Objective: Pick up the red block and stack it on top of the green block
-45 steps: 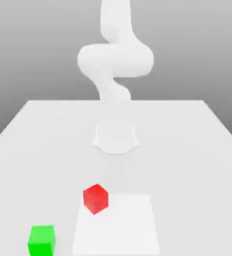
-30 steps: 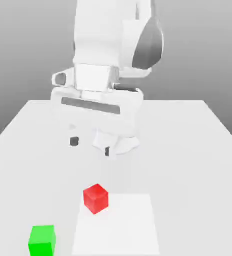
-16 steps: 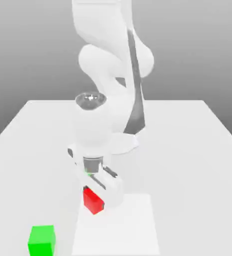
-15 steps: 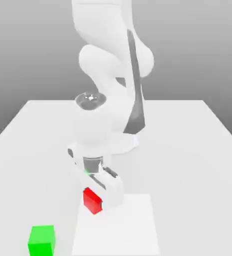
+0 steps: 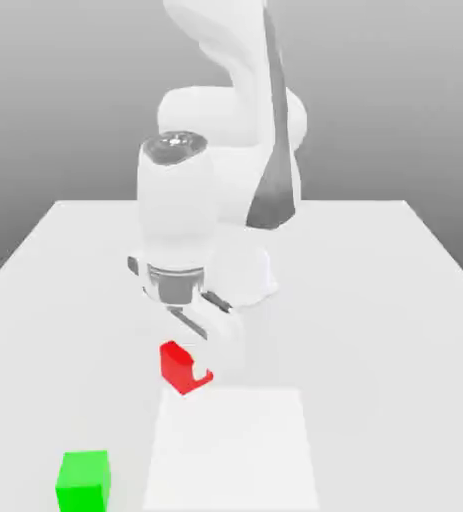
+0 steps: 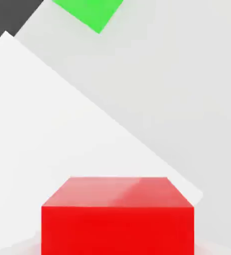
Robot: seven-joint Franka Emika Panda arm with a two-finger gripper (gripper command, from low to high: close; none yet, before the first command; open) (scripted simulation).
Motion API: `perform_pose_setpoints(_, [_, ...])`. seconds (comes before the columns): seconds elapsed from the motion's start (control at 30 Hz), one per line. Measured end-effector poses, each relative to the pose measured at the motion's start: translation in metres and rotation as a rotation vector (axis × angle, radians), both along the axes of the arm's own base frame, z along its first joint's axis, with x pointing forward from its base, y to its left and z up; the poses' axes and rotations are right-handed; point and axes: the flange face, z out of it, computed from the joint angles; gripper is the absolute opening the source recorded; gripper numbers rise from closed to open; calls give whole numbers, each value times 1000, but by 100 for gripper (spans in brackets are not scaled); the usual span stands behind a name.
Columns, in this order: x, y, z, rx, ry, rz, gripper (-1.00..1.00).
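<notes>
Exterior view: white Panda arm (image 5: 190, 200) reaches down over the pale grey tabletop (image 5: 395, 290), wrist pointing at the surface. Its two-finger gripper (image 5: 197, 362) is clamped on the small matte bright red cube (image 5: 178, 366); one white finger (image 5: 215, 345) covers the cube's side toward the exterior view's right, so only the face toward the left and part of the top show. Cube looks lifted clear of the table, hanging above the far edge of the brighter white square patch (image 5: 235, 450) marked on the tabletop. No visible contact between cube and surface.

Small matte bright green cube (image 5: 83, 479) sits flat on the table near the front edge, toward the exterior view's left, well apart from the red one and just beside the white patch, not on it. Nothing is stacked on it.

Arm base (image 5: 245, 280) stands behind the gripper, mid-table.

Hand view: red cube (image 6: 117, 216) is close up against the camera, square to it, top face lighter than the front face. White patch (image 6: 62, 129) lies under and beyond it, with one straight edge running diagonally across the grey table (image 6: 187, 79). Green cube (image 6: 90, 12) is cropped by the frame edge, rotated relative to the red one, one corner pointing toward it. Dark strip past the table corner is background.

Stack not done: red held in the air, green bare on the table.
</notes>
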Motion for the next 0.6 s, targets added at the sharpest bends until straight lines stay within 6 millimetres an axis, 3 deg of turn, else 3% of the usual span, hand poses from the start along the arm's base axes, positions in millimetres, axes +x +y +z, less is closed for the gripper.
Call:
perform_pose_setpoints(0.3, [81, -80, 24, -7, 3, 10, -100])
perform_pose_setpoints(0.37, [90, -92, 14, -14, 6, 11, -100])
perform_pose_setpoints(0.47, [93, -95, -24, -17, 7, 12, -100])
perform_pose_setpoints(0.5, [92, -95, -33, -17, 7, 12, 100])
perform_pose_setpoints(0.6, [92, -95, -33, -17, 7, 12, 100])
